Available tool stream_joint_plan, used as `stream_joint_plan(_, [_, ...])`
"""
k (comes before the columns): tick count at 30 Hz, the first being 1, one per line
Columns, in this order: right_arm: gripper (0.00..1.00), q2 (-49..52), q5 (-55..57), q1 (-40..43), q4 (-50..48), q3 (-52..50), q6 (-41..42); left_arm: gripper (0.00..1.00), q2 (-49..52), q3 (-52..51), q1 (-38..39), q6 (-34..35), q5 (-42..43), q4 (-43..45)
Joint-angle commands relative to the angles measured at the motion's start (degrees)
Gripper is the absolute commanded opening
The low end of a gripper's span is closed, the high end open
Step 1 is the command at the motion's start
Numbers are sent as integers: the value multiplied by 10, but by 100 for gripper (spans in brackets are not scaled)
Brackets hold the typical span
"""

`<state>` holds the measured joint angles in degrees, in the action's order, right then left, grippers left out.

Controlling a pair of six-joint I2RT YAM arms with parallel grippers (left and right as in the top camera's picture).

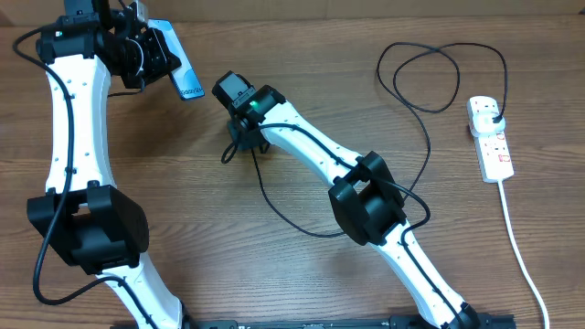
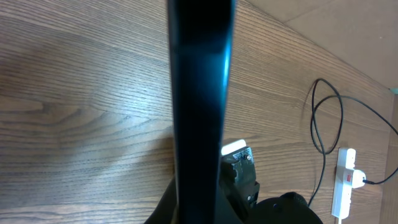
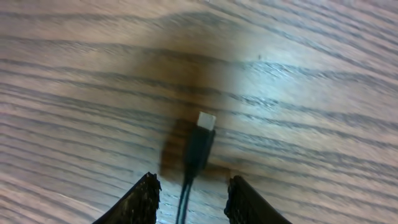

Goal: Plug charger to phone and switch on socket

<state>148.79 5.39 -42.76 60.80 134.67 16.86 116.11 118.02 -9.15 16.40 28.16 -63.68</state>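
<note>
- Only the overhead view takes in the whole layout. The left gripper (image 1: 151, 55) is in the upper left of the frame and the right gripper (image 1: 245, 139) is near the upper middle. The power strip (image 1: 491, 139) lies at the far right, on the wooden table (image 1: 183, 201).
- Overhead, the phone (image 1: 180, 71) juts out of the left gripper as a light blue slab. The left wrist view shows the same phone (image 2: 199, 93) only edge-on, as a dark vertical bar down the middle of the frame. The left jaws are clamped on it.
- Only the right wrist view shows the connector tip (image 3: 202, 134), lying on the wood at the centre of the frame. Its lead runs back between the two fingers (image 3: 140, 199). The right gripper (image 3: 193, 182) has its jaws apart, with bare wood on either side of the lead.
- Overhead, the charger cable (image 1: 302, 228) runs from under the right gripper and dips below the right arm. It then loops in the upper right to the white plug (image 1: 494, 115), which sits in the strip's upper end.
- The left wrist view catches the strip at its lower right edge, with a red mark on it.
- Counted: two arms, two grippers, one phone, one black cable, one power strip and one white cord (image 1: 526, 265). The switches are too small to count.
</note>
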Motion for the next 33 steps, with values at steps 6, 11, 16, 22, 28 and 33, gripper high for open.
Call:
stream_joint_plan(6, [33, 8, -10, 0, -14, -22, 6, 4, -3, 6, -2, 3, 3, 0])
stream_joint_plan(11, [32, 8, -10, 0, -26, -23, 7, 4, -3, 6, -2, 3, 3, 0])
stream_joint_plan(16, [23, 8, -10, 0, -32, -23, 7, 4, -3, 6, -2, 3, 3, -2])
stream_joint_plan(22, [4, 8, -10, 0, -10, -23, 7, 4, -3, 6, -2, 3, 3, -2])
stream_joint_plan(28, [4, 8, -36, 0, 72, -23, 7, 4, -3, 6, -2, 4, 3, -2])
stream_joint_plan(33, [4, 8, -58, 0, 164, -23, -14, 4, -3, 6, -2, 4, 4, -2])
